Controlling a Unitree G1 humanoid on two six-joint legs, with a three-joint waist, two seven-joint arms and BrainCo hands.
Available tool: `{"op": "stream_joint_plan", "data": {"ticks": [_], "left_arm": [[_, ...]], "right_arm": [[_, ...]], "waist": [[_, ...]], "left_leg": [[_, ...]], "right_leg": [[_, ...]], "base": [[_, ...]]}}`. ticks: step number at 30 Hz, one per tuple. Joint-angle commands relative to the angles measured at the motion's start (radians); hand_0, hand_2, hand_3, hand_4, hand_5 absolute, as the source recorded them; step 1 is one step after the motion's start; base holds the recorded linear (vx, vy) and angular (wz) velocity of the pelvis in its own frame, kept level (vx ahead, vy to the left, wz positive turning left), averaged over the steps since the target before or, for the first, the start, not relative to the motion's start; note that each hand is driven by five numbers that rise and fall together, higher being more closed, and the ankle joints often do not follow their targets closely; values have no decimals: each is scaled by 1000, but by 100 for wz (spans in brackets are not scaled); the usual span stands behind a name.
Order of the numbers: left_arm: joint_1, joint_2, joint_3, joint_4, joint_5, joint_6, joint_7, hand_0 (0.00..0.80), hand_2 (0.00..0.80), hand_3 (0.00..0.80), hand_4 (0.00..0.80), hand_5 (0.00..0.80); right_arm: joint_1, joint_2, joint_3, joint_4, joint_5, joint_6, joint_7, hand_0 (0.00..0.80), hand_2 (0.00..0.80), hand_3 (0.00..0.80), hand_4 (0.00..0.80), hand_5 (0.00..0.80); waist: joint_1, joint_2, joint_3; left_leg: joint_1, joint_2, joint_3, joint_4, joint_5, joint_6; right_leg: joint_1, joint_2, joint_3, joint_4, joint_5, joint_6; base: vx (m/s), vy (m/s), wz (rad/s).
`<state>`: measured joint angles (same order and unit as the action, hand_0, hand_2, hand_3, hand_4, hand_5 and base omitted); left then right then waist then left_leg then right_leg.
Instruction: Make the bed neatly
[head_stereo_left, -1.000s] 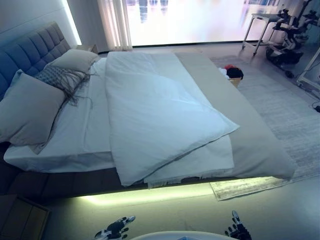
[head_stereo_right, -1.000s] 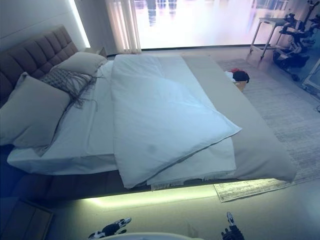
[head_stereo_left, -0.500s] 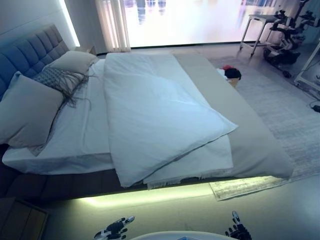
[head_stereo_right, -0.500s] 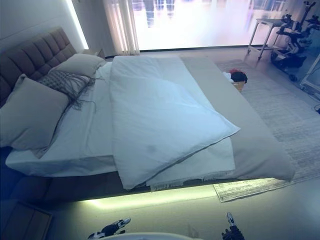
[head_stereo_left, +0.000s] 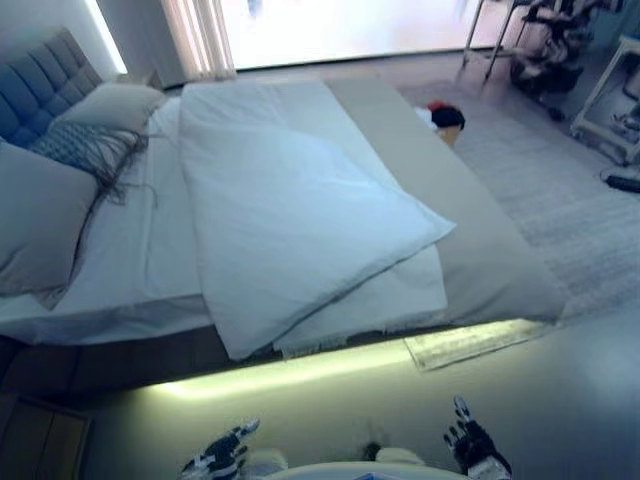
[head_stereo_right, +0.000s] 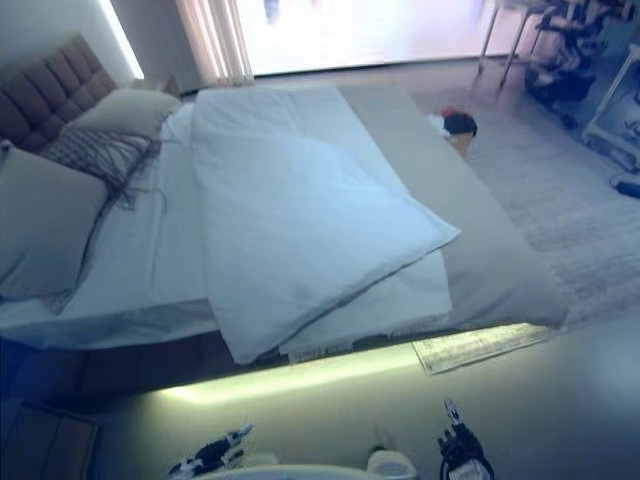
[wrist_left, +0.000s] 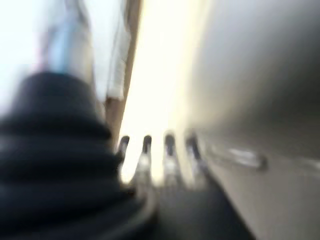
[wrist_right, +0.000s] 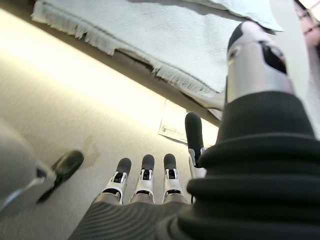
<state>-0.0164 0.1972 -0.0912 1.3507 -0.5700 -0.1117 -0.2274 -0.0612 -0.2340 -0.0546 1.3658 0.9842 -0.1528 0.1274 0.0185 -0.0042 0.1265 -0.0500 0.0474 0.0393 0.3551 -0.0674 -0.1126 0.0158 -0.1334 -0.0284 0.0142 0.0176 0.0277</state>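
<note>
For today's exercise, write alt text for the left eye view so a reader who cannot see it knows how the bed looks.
An unmade bed fills the view: a white duvet lies folded askew across the middle, one corner hanging over the near edge, with pillows by the headboard. Low in the view, the left hand and right hand hang open above the floor, touching nothing.

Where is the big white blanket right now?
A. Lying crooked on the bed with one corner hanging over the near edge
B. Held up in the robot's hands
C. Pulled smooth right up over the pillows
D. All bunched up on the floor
A. The white blanket lies askew across the bed, a corner drooping over the near edge, while the pillows stay uncovered and the left hand and right hand hang empty above the floor.
</note>
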Motion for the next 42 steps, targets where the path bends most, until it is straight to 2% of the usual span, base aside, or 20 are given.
{"op": "stream_joint_plan", "data": {"ticks": [1, 2, 3, 6, 8, 12, 15, 20, 22, 25, 26, 27, 30, 31, 32, 33, 34, 36, 39, 42], "left_arm": [[10, -10, 2, 20, -18, -2, -9, 0, 0, 0, 0, 0], [15, -8, 2, 24, -9, 2, -5, 0, 0, 0, 0, 0], [18, -7, 4, 26, -4, 2, -4, 0, 0, 0, 0, 0], [24, -6, 17, 39, -1, -5, 5, 0, 0, 0, 0, 0], [25, -2, 21, 40, -13, -3, 16, 0, 0, 0, 0, 0], [5, 19, 22, 35, -3, -8, 10, 0, 0, 0, 0, 0], [-13, 36, 7, 16, 12, 4, 12, 0, 0, 0, 0, 0], [-19, 50, 1, 8, 12, 18, 5, 0, 0, 0, 0, 0], [-21, 52, -1, 11, 17, 23, 4, 0, 0, 0, 0, 0], [-19, 57, -4, 18, 42, 15, -9, 0, 0, 0, 0, 0], [-18, 57, -5, 18, 44, 15, -9, 0, 0, 0, 0, 0], [-20, 59, -6, 19, 48, 16, -5, 0, 0, 0, 0, 0], [-28, 68, -8, 15, 45, 21, -5, 0, 0, 0, 0, 0], [-34, 74, -12, 9, 25, 22, -6, 0, 0, 0, 0, 0], [-36, 76, -12, 7, 20, 23, -5, 0, 0, 0, 0, 0], [-48, 82, -13, 3, 19, 23, -7, 0, 0, 0, 0, 0], [-55, 84, -19, 2, 16, 20, -8, 0, 0, 0, 0, 0], [-58, 78, -21, 1, 14, 14, -6, 0, 0, 0, 0, 0], [-49, 47, -15, 5, 15, 6, -30, 0, 0, 0, 0, 0], [-58, 21, -34, 17, 39, -19, -48, 0, 0, 0, 0, 0]], "right_arm": [[-49, -16, -4, 10, -52, 5, 22, 0, 0, 0, 0, 0], [-50, -20, 1, 13, -51, 14, 26, 0, 0, 0, 0, 0], [-50, -21, 2, 17, -50, 18, 28, 0, 0, 0, 0, 0], [-46, -20, -4, 39, -74, 31, 34, 0, 0, 0, 0, 0], [-41, -9, -6, 47, -76, 32, 48, 0, 0, 0, 0, 0], [-31, 19, -1, 42, -71, 30, 71, 0, 0, 0, 0, 0], [-50, 29, 15, 17, -54, 32, 83, 0, 0, 0, 0, 0], [-66, 35, 29, -15, -46, 34, 77, 0, 0, 0, 0, 0], [-65, 37, 24, -15, -29, 26, 74, 0, 0, 0, 0, 0], [-49, 22, -14, -15, 39, 17, 82, 0, 0, 0, 0, 0], [-48, 20, -18, -15, 44, 17, 82, 0, 0, 0, 0, 0], [-40, 10, -35, -13, 59, 10, 83, 0, 0, 0, 0, 0], [-35, -5, -47, -12, 67, -8, 74, 0, 0, 0, 0, 0], [-36, -7, -49, -15, 70, -22, 67, 0, 0, 0, 0, 0], [-38, -7, -49, -16, 72, -26, 63, 0, 0, 0, 0, 0], [-52, -6, -52, -17, 86, -35, 44, 0, 0, 0, 0, 0], [-57, -6, -53, -16, 90, -39, 36, 0, 0, 0, 0, 0], [-65, -9, -64, -18, 72, -23, 16, 0, 0, 0, 0, 0], [-59, 1, -70, -28, 48, -27, -25, 0, 0, 0, 0, 0], [-52, 1, -75, -14, 40, -36, -23, 0, 0, 0, 0, 0]], "waist": [[28, 22, 27], [48, 25, 21], [54, 20, 21], [72, 9, 0], [72, 7, -17], [77, 4, -43], [90, -2, -53], [92, -10, -66], [93, -20, -73], [75, -10, -67], [73, -9, -67], [58, 4, -53], [35, 22, -29], [25, 18, -16], [22, 19, -11], [1, 7, 7], [-11, 7, 17], [-25, 1, 25], [-21, -12, 12], [-15, -19, 1]], "left_leg": [[-72, -24, 41, -226, 240, 34], [-102, -21, 17, -329, 274, 26], [-98, -23, 17, -368, 284, 25], [-100, -29, 28, -411, 260, 41], [-79, -33, 36, -410, 239, 56], [-43, -55, 25, -375, 192, 95], [-48, -73, 22, -323, 159, 119], [-66, -91, 51, -276, 123, 150], [-70, -105, 61, -267, 110, 167], [-33, -111, 69, -264, 80, 191], [-30, -111, 70, -264, 78, 191], [9, -101, 65, -270, 72, 189], [72, -80, 59, -293, 66, 168], [91, -79, 51, -297, 47, 157], [97, -77, 48, -297, 41, 153], [121, -73, 29, -299, 5, 136], [129, -68, 13, -293, -13, 135], [132, -49, -6, -269, -33, 130], [140, -24, 7, -268, -18, 110], [153, -20, 4, -303, 1, 106]], "right_leg": [[193, 124, -18, 20, -74, -15], [235, 133, 7, 0, -88, -11], [253, 129, 13, -8, -95, -10], [306, 111, 24, -10, -133, 1], [308, 91, 13, 16, -149, 16], [292, 56, -42, 65, -151, 29], [277, 25, -68, 100, -125, 46], [262, 6, -65, 147, -103, 60], [252, -2, -64, 201, -67, 71], [119, -26, -68, 447, 50, 75], [101, -28, -66, 464, 53, 74], [22, -54, -86, 460, 64, 61], [-51, -79, -109, 345, 34, 48], [-87, -97, -106, 241, 75, 62], [-89, -100, -107, 213, 90, 66], [-162, -105, -73, 109, 166, 93], [-184, -88, -45, 90, 175, 98], [-170, -59, 1, 100, 130, 99], [-101, -50, -29, 61, 107, 100], [-55, -43, -42, 21, 107, 97]], "base": [[405, 103, -33], [285, 66, -41], [359, 97, -19], [271, 95, 27], [314, 139, 15], [285, 106, 0], [221, 81, -12], [194, 109, -1], [163, 91, -18], [157, 100, -14], [166, 67, 0], [151, 6, 6], [139, -122, 5], [104, -223, 1], [143, -332, 3], [115, -287, 12], [121, -304, 25], [108, -199, 40], [129, -115, 49], [97, -27, 17]]}}
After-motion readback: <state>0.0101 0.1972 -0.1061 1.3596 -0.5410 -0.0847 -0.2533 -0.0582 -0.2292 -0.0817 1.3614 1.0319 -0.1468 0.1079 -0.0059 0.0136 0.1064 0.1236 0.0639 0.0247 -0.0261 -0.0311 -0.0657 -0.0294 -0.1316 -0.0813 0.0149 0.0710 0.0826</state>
